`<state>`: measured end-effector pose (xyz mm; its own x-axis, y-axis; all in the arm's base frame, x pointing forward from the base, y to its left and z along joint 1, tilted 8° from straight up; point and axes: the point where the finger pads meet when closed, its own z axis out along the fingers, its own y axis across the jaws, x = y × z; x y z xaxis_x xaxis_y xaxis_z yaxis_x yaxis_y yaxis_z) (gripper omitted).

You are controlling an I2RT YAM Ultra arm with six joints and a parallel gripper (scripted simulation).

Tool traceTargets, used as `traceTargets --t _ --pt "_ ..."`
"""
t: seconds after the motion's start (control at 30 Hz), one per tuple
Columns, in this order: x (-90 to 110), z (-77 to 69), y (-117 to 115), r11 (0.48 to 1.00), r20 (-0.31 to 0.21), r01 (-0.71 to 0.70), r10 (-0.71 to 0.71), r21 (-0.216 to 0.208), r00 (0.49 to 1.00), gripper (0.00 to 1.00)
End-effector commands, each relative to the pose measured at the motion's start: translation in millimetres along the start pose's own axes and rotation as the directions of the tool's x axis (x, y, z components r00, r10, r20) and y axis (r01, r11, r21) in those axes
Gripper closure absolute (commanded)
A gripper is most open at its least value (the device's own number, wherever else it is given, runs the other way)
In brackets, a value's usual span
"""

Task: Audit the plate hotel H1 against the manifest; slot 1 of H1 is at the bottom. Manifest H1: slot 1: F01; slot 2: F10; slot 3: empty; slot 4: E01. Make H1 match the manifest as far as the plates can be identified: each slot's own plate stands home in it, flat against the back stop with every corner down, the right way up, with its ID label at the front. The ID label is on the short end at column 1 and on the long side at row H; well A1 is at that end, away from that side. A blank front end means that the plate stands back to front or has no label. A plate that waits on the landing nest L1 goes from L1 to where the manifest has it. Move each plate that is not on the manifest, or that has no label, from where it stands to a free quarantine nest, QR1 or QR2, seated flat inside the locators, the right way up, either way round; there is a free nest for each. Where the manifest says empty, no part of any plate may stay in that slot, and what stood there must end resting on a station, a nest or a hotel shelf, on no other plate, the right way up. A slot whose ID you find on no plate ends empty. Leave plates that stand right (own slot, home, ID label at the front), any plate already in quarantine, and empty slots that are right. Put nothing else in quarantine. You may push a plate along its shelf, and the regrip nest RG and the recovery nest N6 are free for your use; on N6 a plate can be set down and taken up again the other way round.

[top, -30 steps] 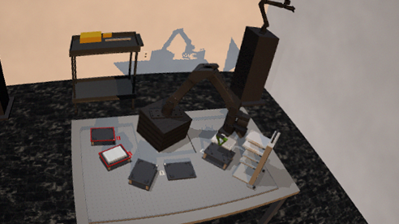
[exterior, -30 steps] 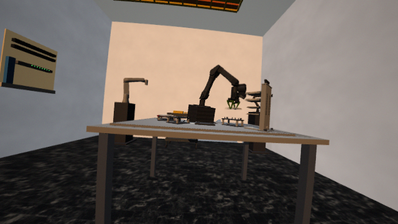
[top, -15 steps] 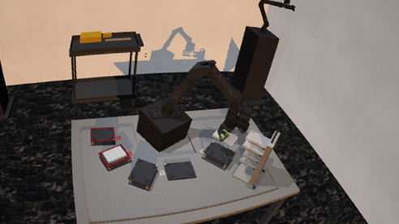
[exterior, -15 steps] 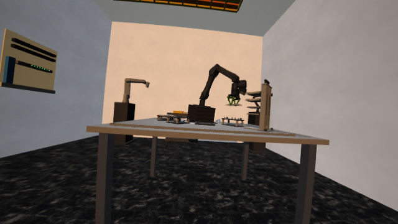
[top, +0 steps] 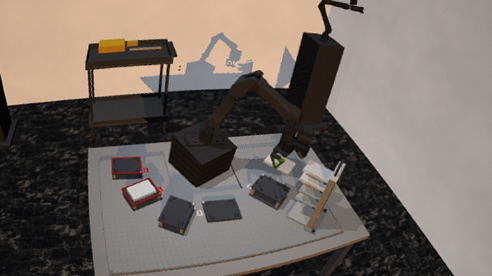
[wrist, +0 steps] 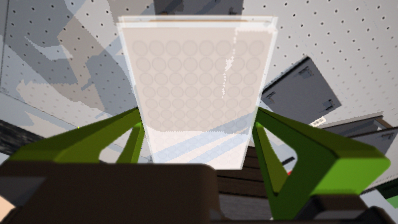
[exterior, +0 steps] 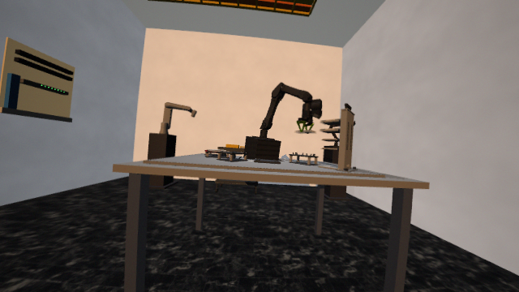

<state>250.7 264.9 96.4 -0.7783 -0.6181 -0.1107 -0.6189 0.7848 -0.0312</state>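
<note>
My gripper (top: pixel 278 161) (exterior: pixel 305 127) (wrist: pixel 198 111) is shut on a white well plate (top: pixel 285 166) (wrist: pixel 200 80), its green fingers on the two long sides. It holds the plate in the air above the table, just left of the plate hotel H1 (top: pixel 323 194) (exterior: pixel 347 138). In the wrist view the plate's wells face up and its far short end looks blank; no label can be read. The hotel's pale shelves show from the side, and I cannot tell which slots hold plates.
Two red-framed quarantine nests stand at the table's left: one (top: pixel 126 166) shows a dark top, the other (top: pixel 142 192) holds a white plate. Dark nests (top: pixel 176 213) (top: pixel 222 210) (top: pixel 269 190) lie mid-table. The arm's base block (top: pixel 201 158) stands behind them.
</note>
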Motion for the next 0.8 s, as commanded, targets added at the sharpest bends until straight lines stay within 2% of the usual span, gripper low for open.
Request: traceTargets --t 0.0,0.07,0.47,0.77 --pt "-3.4 -21.5 -0.1 1.000 0.030 -0.003 0.003 -0.004 1.000 0.14" --pt "-3.3 -25.3 -0.1 1.000 0.030 -0.003 0.003 -0.004 1.000 0.14" --pt "-3.2 -25.3 -0.1 1.000 0.030 -0.003 0.003 -0.004 1.000 0.14" --pt "2.4 -25.0 -29.7 0.988 0.029 -0.152 0.152 -0.007 0.988 0.14"
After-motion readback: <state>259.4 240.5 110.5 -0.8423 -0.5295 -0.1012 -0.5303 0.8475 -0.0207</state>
